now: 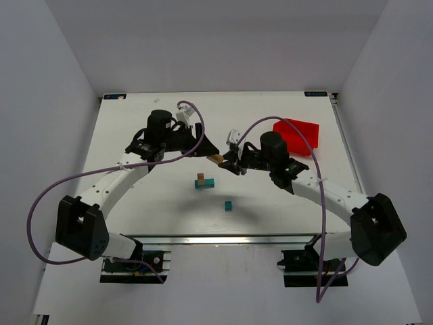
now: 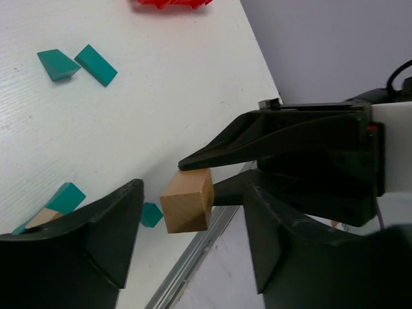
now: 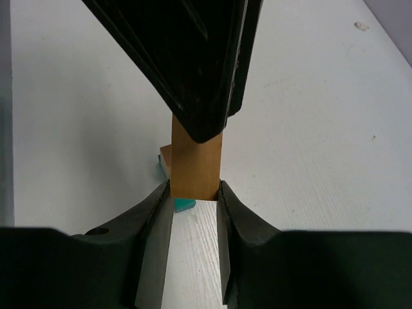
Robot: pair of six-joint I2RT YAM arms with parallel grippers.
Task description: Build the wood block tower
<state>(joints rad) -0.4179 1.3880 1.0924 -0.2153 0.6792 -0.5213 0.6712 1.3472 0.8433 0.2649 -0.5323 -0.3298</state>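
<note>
- The white table (image 1: 162, 213) carries everything. The red bin (image 1: 298, 133) sits near its far right corner and has no part in this step.
- The left gripper (image 1: 206, 149) hangs over the middle of the table, a little toward the far edge. Its fingers (image 2: 96, 238) are apart, one on each side of the tan block (image 2: 187, 201), and a gap shows beside the block. It grips nothing.
- The right gripper (image 1: 224, 163) reaches in from the side of the right edge. It is clamped on the tan block, which hangs in the air above the table.
- The wood block tower (image 1: 203, 181) stands at the middle of the table, nearer to the near edge than both grippers. It is a flat teal piece with a small tan piece on its left end. It is low, so I judge that much of the building is not yet done.
- Two teal wedges (image 2: 77, 64) lie toward the far edge, near the bin.
- A loose teal cube (image 1: 229, 205) lies between the tower and the near edge, slightly to the right.
- The step in hand looks like passing the tan block from the right gripper to the left. To do it well, the left arm should first close its fingers on the block, while the right gripper still holds it. The right arm should then open slowly, and only when the left gripper holds the block. The stack is light, and a touch from the side would probably topple it.
</note>
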